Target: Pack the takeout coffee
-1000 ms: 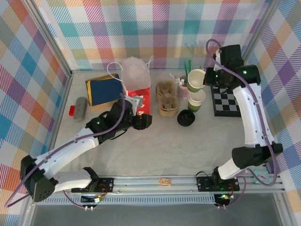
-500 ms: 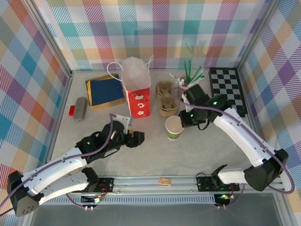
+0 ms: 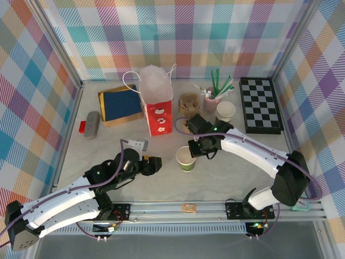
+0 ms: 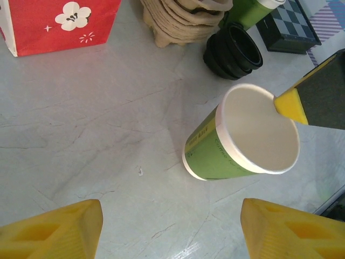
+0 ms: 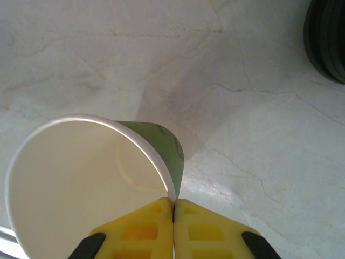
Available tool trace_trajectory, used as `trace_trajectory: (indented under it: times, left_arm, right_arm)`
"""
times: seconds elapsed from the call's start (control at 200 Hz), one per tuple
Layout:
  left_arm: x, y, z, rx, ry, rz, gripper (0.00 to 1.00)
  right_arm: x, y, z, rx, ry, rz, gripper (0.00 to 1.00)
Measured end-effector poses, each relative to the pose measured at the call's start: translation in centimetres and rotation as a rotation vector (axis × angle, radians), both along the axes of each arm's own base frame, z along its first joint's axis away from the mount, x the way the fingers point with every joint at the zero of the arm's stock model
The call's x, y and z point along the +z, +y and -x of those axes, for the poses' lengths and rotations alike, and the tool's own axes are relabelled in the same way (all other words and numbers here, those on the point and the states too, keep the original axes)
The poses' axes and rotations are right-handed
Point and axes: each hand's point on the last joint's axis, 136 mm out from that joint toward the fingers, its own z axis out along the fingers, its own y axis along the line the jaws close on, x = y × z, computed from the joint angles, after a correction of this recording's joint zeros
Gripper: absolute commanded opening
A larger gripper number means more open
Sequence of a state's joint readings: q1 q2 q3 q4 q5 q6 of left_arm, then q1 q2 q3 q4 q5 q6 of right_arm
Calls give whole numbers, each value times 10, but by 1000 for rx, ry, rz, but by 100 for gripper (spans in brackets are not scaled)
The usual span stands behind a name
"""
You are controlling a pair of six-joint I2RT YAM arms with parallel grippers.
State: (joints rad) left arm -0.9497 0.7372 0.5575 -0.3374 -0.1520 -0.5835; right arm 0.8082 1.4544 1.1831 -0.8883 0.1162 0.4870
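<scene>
Your right gripper (image 5: pixel 173 204) is clenched on the rim of the lidless green-and-cream paper cup (image 3: pixel 185 158) at mid-counter (image 3: pixel 237 175). Your left gripper (image 4: pixel 172 226) hangs released just left of it. I judge the job barely begun: no lid fitted, nothing bagged. Count one held cup, one stack of spare cups right of centre, one stack of black plastic lids (image 4: pixel 233 50), one red paper bag (image 3: pixel 158 117) and one pile of cardboard carriers (image 3: pixel 188 101).
</scene>
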Motion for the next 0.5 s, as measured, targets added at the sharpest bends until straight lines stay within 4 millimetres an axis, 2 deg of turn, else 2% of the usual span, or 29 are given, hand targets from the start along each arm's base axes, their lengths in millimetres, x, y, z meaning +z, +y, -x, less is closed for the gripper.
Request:
trace_trajectory:
  times: [0.23, 0.425, 0.5]
  left_arm:
    - [0, 0, 0, 4, -5, -4, 68]
    - [0, 2, -1, 11, -9, -7, 68]
    - [0, 2, -2, 13, -11, -9, 68]
  right_arm:
    - [-5, 6, -8, -10, -19, -12, 13]
    - [-11, 5, -7, -11, -14, -4, 14]
    - [-12, 3, -7, -14, -16, 3, 19]
